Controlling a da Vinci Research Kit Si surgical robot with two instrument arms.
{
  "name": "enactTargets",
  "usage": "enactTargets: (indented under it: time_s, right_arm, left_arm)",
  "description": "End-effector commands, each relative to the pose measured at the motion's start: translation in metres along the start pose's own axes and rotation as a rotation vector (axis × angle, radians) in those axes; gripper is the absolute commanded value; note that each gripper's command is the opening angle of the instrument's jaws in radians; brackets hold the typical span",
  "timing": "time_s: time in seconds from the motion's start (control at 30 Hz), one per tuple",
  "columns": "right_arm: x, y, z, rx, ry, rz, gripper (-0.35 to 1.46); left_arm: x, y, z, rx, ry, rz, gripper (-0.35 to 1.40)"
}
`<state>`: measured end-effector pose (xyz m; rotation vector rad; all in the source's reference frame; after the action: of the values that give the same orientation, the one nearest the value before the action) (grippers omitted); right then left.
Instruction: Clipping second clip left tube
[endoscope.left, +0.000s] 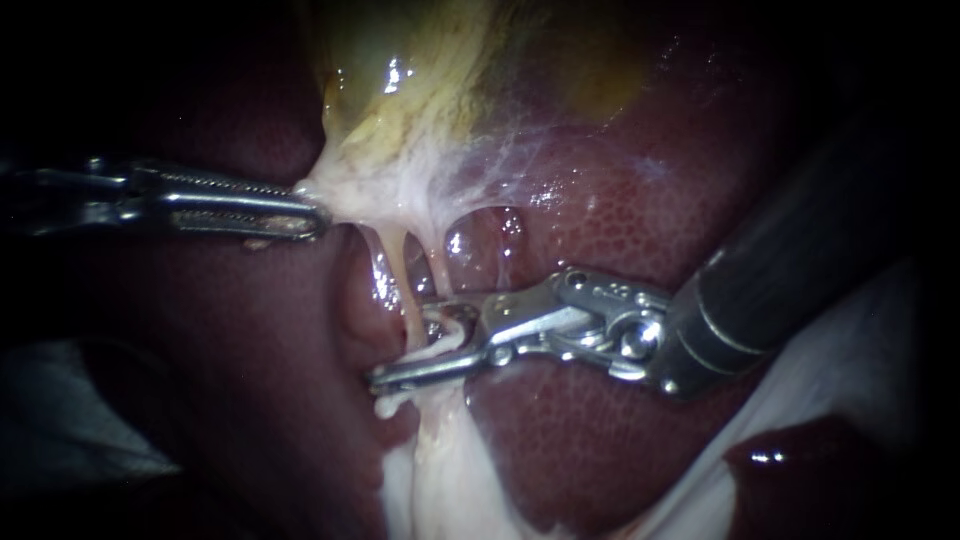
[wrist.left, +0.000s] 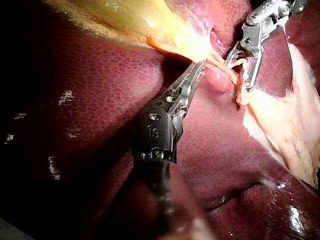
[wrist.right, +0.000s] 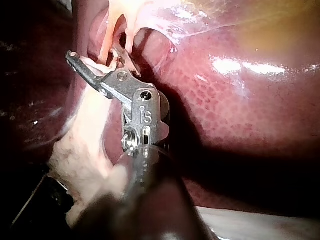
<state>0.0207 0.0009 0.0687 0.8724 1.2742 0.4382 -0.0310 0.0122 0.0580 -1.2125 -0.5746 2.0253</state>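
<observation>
Endoscope view: my slender silver left instrument (endoscope.left: 316, 215) has its jaws clamped on the whitish neck of the yellow-green gallbladder (endoscope.left: 420, 80). My steel right instrument (endoscope.left: 410, 350) straddles the thin pale left tube (endoscope.left: 408, 295) with parted jaws, over dark red liver (endoscope.left: 620, 240). Left wrist view shows that clamped tissue stretched taut. Right wrist view shows the tube between spread jaws.

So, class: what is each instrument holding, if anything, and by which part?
Left instrument: jaws shut on the gallbladder, at its pale lower edge. Right instrument: holds a white clip; its open jaws straddle a tube.
</observation>
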Motion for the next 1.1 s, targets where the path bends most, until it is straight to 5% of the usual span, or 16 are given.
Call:
enactTargets:
  time_s: [0.03,0.6,1.1]
  right_arm:
    - [-0.0002,0.0001,-0.0002,0.01,-0.003,-0.003,0.5]
    - [-0.0011,-0.0004,-0.0012,0.135,-0.033,-0.032,0.49]
    - [-0.0013,-0.0007,0.0002,0.215,0.056,-0.023,0.47]
  left_arm:
    - [0.0,0.0,-0.0001,0.001,0.001,0.0,-0.35]
    - [0.0,0.0,-0.0001,0.001,0.0,0.0,-0.35]
    - [0.0001,0.0,-0.0001,0.002,0.001,0.0,-0.35]
